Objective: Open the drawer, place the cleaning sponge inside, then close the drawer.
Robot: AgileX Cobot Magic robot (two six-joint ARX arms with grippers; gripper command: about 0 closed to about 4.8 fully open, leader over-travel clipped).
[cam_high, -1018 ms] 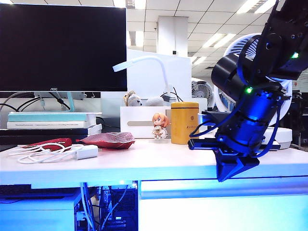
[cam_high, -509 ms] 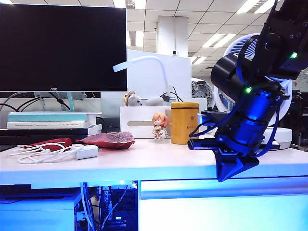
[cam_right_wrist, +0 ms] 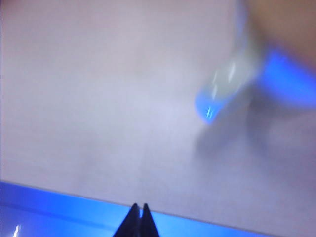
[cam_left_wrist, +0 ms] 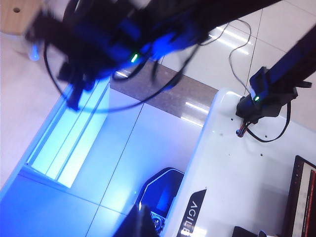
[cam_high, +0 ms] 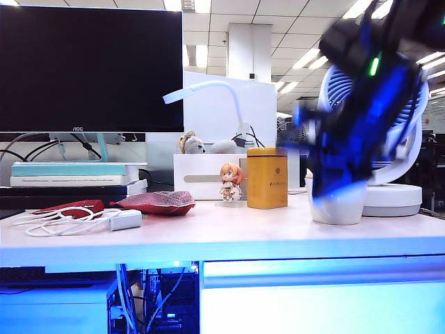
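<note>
right end effector [cam_right_wrist: 138,212]: fingertips pressed together, empty, above the counter [cam_right_wrist: 98,98]
left end effector [cam_left_wrist: 140,222]: closed, low beside the robot base
drawer [cam_high: 323,303]: below right end effector, shut, long axis sideways
mug [cam_high: 338,198]: behind right arm

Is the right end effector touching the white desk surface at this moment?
Apart. Right wrist view: the shut right end effector shows its tips clear above the desk.

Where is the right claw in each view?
Exterior view: right claw, blurred, at right, before the white mug.
Left wrist view: the claw, blurred, beside the blue-lit desk edge.
Right wrist view: shut, over the desk top by that edge.
Shared landmark: the blue-lit desk edge. Left claw: in no view.
</note>
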